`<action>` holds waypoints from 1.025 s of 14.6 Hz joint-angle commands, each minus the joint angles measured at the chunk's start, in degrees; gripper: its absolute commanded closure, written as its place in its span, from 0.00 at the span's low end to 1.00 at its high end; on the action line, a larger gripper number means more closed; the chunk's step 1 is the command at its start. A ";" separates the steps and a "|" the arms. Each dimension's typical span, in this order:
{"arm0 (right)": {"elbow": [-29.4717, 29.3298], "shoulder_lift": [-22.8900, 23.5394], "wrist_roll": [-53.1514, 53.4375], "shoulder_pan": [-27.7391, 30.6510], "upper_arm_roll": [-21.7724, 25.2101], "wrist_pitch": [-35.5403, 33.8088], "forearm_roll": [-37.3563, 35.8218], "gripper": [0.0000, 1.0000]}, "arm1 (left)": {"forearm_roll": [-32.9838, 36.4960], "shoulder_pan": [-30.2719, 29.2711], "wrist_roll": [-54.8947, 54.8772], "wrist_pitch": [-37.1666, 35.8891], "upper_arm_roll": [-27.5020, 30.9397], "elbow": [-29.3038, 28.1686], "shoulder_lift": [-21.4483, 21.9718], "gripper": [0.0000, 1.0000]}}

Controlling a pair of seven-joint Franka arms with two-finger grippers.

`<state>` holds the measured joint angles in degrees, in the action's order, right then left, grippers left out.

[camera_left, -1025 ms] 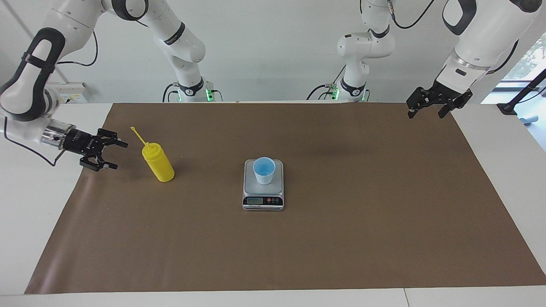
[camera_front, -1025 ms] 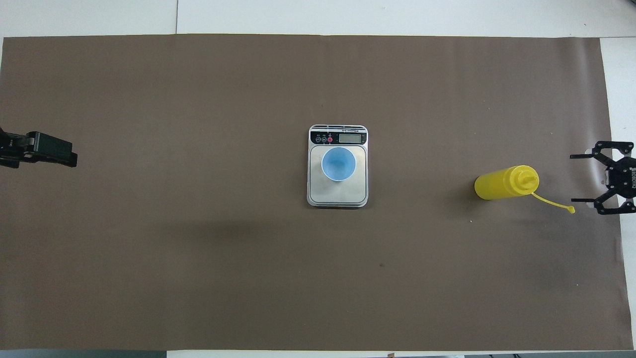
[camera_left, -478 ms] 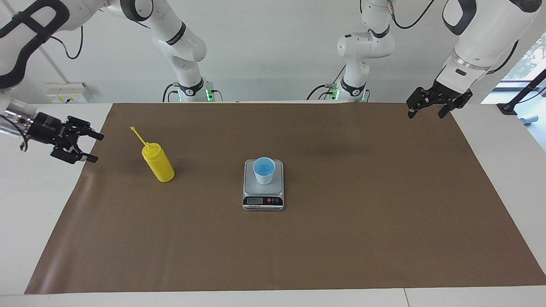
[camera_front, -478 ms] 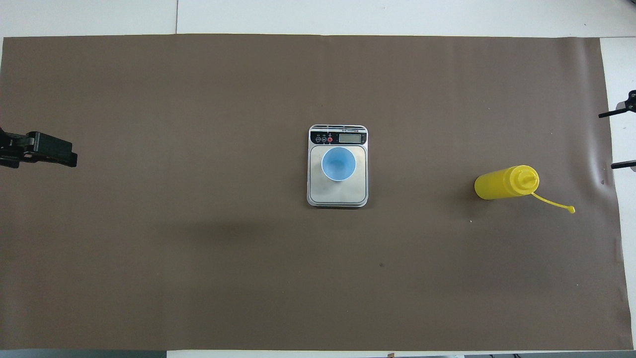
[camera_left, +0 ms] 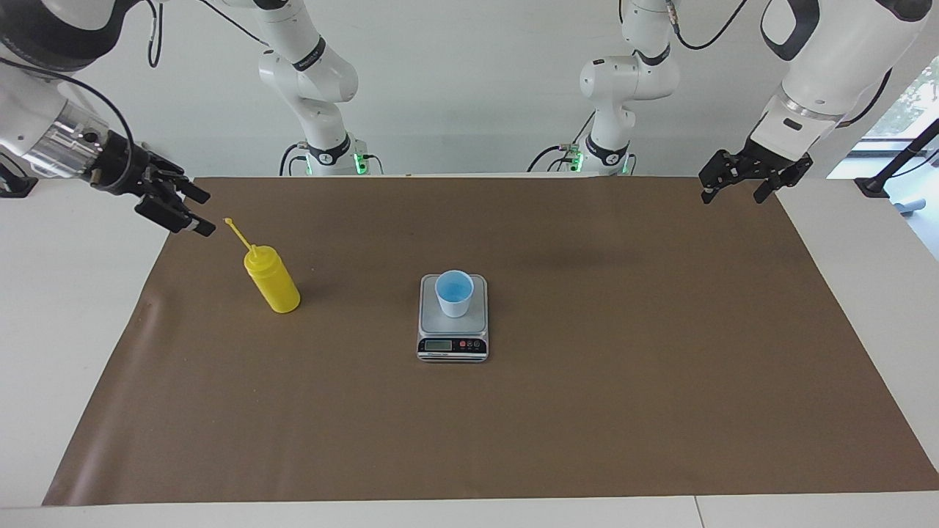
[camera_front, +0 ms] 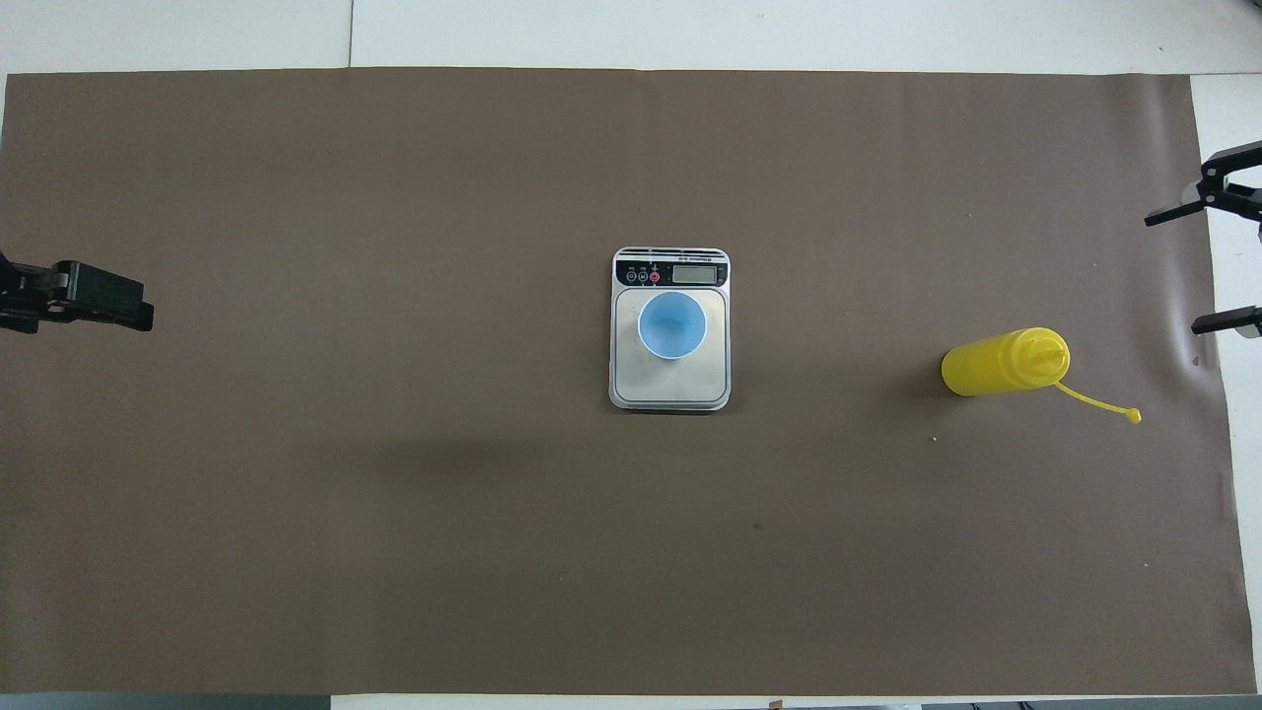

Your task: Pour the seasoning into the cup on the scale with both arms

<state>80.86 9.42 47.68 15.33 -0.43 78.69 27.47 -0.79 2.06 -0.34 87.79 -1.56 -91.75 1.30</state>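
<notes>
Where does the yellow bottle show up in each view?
Facing view: the yellow bottle stands at the picture's left, level with the scale.
Overhead view: the bottle is at the picture's right.
Shared landmark: the blue cup on the scale, mid-table in both.

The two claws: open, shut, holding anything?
Left gripper: open, empty, waiting over the mat's edge.
Right gripper: open, empty, near the yellow bottle.

Yellow squeeze bottle (camera_left: 272,281), upright, cap strap (camera_left: 236,231) loose, uncapped, toward the right arm's end. Light-blue cup (camera_left: 454,292), upright on silver scale (camera_left: 452,345) mid-bench; bottle at cup's 9 o'clock in the facing view.
</notes>
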 commanded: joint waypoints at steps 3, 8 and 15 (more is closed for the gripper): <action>0.71 -2.04 -6.79 -2.14 -0.72 3.13 -5.04 0.00 | 0.53 -0.12 -0.36 0.18 -0.02 -1.68 1.60 0.00; 0.79 -3.88 -23.32 -10.75 -0.02 1.73 -22.54 0.00 | 0.53 -0.12 -0.36 0.18 -0.02 -1.68 1.60 0.00; 8.44 -10.30 -35.55 -13.22 2.36 2.42 -27.04 0.00 | 0.53 -0.12 -0.36 0.18 0.06 -1.68 1.60 0.00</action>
<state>84.85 2.07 15.92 2.59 1.29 78.81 1.77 -0.79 2.06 -0.34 87.79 -1.56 -91.75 1.30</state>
